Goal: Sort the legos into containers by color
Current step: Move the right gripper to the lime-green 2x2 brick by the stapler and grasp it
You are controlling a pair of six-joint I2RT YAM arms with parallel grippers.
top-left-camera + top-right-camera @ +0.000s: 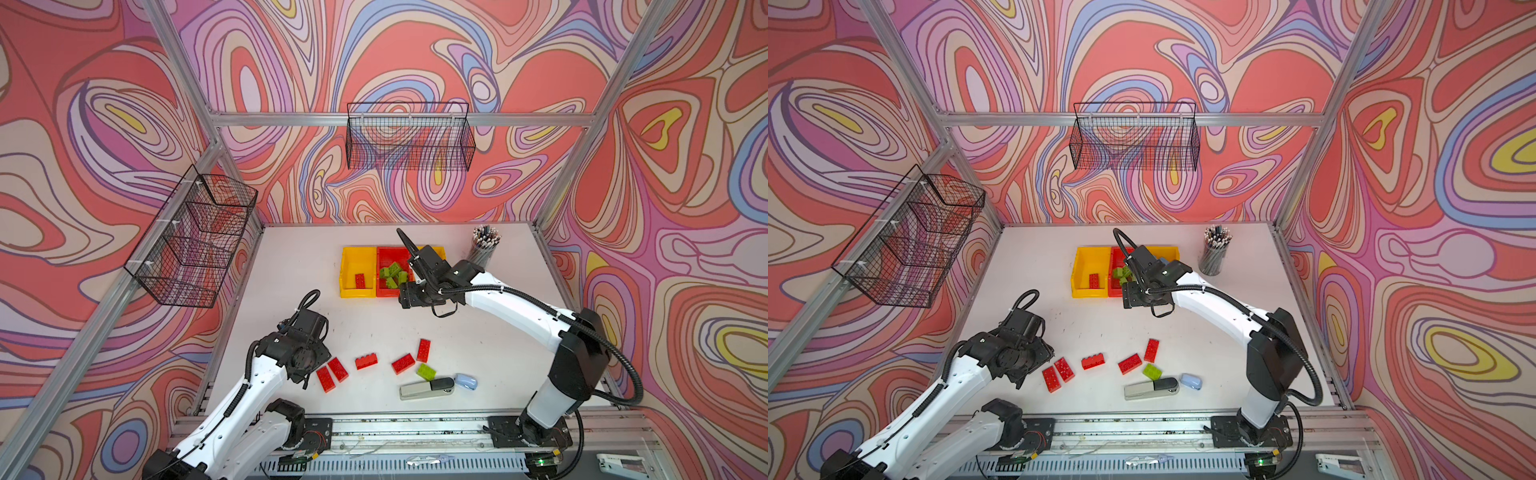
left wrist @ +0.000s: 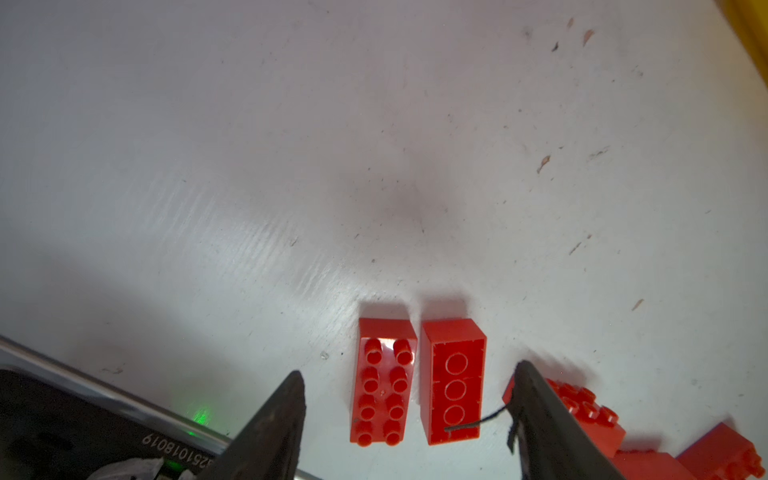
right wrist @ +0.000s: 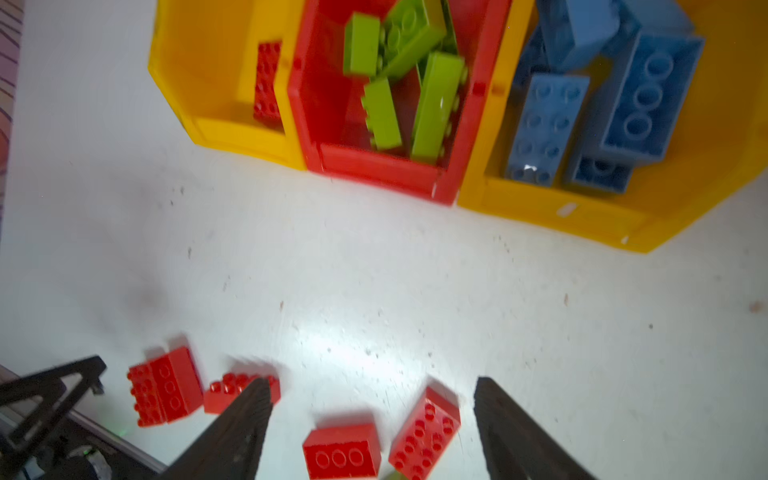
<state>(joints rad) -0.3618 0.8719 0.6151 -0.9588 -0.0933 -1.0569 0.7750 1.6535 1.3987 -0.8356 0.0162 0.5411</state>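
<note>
A studs-up red brick (image 2: 384,382) and an upside-down red brick (image 2: 453,382) are laid side by side on the white desk (image 2: 291,145). Their long sides are parallel, with a narrow gap between them. Their long axes are aligned with the fingers of the left hand (image 2: 409,370). In both top views the pair is seen slanting across the near left of the desk.

The left arm is bent down over them, with the hand pointed at the desk. Its fingers (image 2: 282,415) are spread wide, one outside each brick, and neither is seen touching the plastic.

The right arm is stretched toward the rear, its wrist held above the front of the red bin (image 1: 385,293). The right hand (image 3: 372,381) is held with its fingers parted and nothing between them.

Three bins are set in a row. In the left yellow bin (image 3: 199,83) a single red brick (image 3: 266,83) is laid with its long axis front to back. Green bricks (image 3: 436,104) are heaped at mixed angles in the red bin, and blue bricks (image 3: 548,120) in the right yellow bin (image 3: 582,216).

Three loose red bricks (image 1: 366,361) are scattered near the desk's front. A loose green brick (image 1: 426,371) is seen just beside the stapler (image 1: 426,387).
</note>
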